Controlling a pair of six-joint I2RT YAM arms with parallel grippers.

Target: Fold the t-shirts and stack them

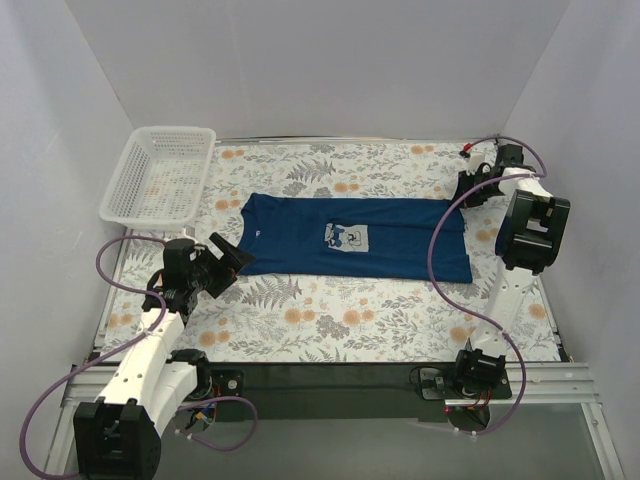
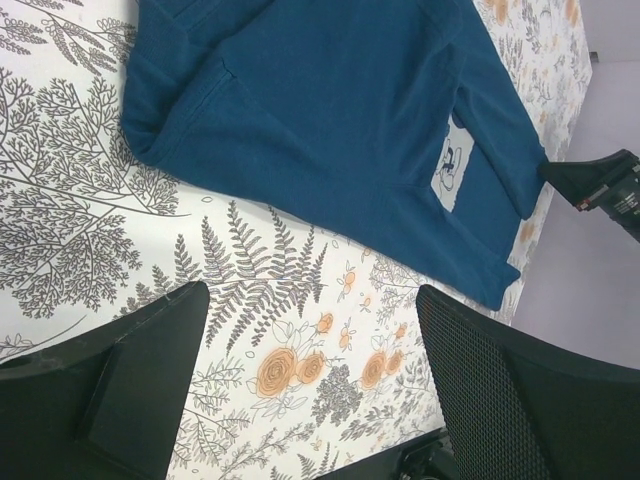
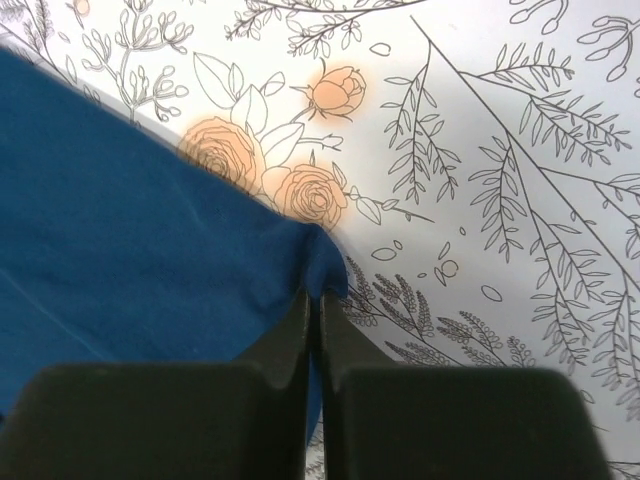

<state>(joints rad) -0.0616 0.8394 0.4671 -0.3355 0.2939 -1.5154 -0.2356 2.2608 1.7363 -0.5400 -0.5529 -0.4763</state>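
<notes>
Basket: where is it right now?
Top view: the white basket sits at the far left corner of the table, apart from the navy t-shirt to its right, beyond the open left pincer.

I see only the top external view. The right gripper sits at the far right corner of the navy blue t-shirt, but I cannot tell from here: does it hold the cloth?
Observer: Yes. In the right wrist view the right gripper is shut on the corner of the navy blue cotton t-shirt.
Operator: Thank you. And the left gripper, does it touch the t-shirt?
Observer: No. In the left wrist view the left gripper is open, and only the white floral tablecloth shows between its jaws. The t-shirt lies beyond them, apart.
</notes>
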